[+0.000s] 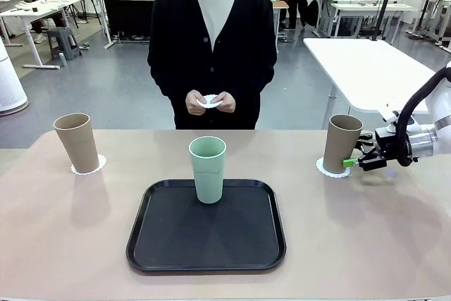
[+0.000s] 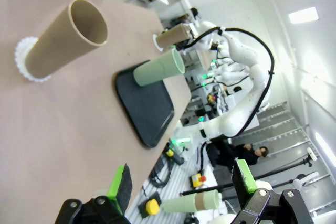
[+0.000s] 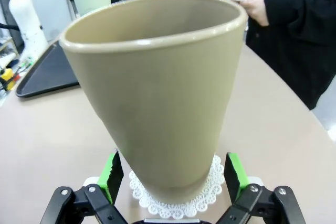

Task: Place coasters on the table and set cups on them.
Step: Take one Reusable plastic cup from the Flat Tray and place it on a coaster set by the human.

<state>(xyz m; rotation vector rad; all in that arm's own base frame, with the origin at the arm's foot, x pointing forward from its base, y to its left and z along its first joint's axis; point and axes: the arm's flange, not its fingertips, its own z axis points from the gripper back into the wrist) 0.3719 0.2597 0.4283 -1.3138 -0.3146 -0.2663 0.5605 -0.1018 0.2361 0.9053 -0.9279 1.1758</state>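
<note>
Cup (image 1: 342,142), right: on coaster (image 1: 331,170); we see right pincer (image 3: 173,170) open around it, unclamped.
Left pincer (image 2: 182,179): open, empty.

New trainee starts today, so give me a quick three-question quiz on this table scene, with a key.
1. Where does the mint green cup stand? A) on the black tray B) on a coaster C) in the person's grasp
2. True or false: the robot's right hand is shut on the right tan cup.
3. Fill in: the person holds a white ____.
Key: 1 A; 2 false, it is open around the cup; 3 coaster.
</note>
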